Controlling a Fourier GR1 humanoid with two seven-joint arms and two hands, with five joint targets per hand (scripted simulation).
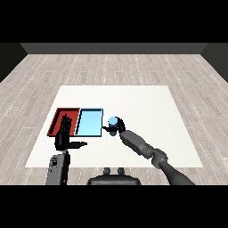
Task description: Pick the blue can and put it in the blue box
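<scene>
The blue can stands upright just right of the light blue tray, close to its right rim. My right hand is curled round the can from the right and front, with the thumb on its left side; whether the can rests on the table or is lifted slightly, I cannot tell. My left hand is raised with straight fingers pointing up and the thumb stretched to the right, in front of the red tray. It holds nothing.
The red tray and the light blue tray lie side by side at the table's left middle. The white table stretches wide to the right and far side. A grey wooden floor surrounds it.
</scene>
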